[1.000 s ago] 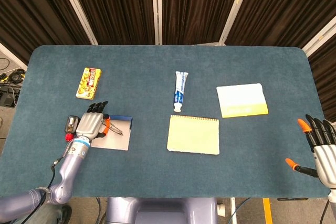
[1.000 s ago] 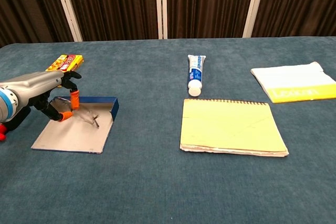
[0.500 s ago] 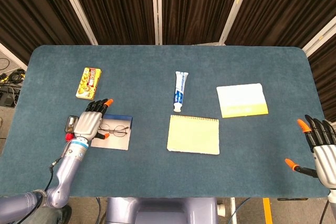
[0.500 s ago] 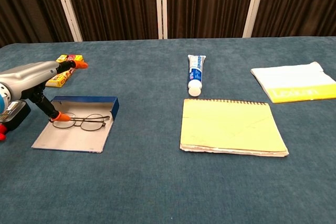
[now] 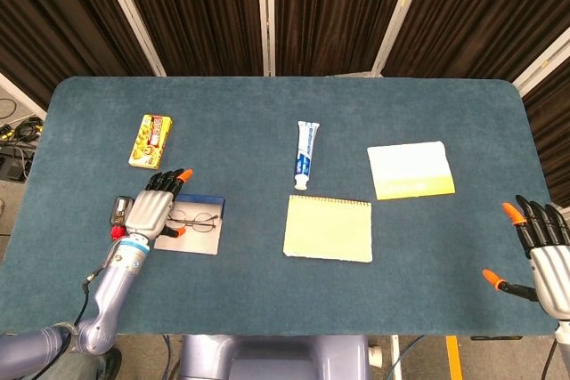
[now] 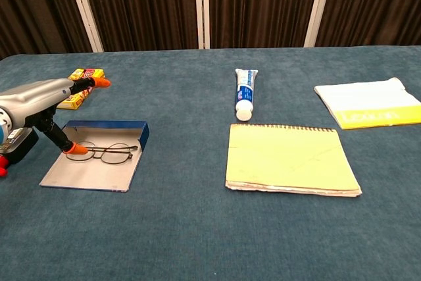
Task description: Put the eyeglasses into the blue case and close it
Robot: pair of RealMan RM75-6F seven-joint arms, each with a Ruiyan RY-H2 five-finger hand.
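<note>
With the eyeglasses (image 6: 103, 153) lying flat in the open blue case (image 6: 112, 171), lid not yet closed, I note things from left to right.

Far left: small dark device with red parts (image 5: 118, 212), just beside my left hand (image 5: 151, 211). Behind it, a yellow and red packet (image 5: 150, 141).

My left hand is over the case's left edge, fingers spread, gripping nothing. An orange thumb tip (image 6: 80, 149) sits at the left end of the frame; touching or just clear, I cannot tell.

Case: thin, flat, rectangular, pale grey lining, one low blue wall upright along the far side. Which part folds over as the lid is unclear from here. Glasses: thin dark wire, round lenses, light and springy by my guess.

Risks:
- pulling the thumb away could snag the wire and drag the glasses over the lining, which looks smooth (little to stop them sliding)
- a frame sitting across the edge could be pinched when the lid comes down
- the case looks light, so pushing on one side may skate it over the cloth rather than fold it

Centre: white and blue tube (image 5: 305, 154), capped end nearest me; yellow spiral notepad (image 5: 328, 229), matte paper.

Right: white and yellow folded booklet (image 5: 411, 170).

Far right: my right hand (image 5: 543, 254), well apart, over the right edge area of the blue felt-like table (image 5: 267, 113), fingers apart, holding nothing
</note>
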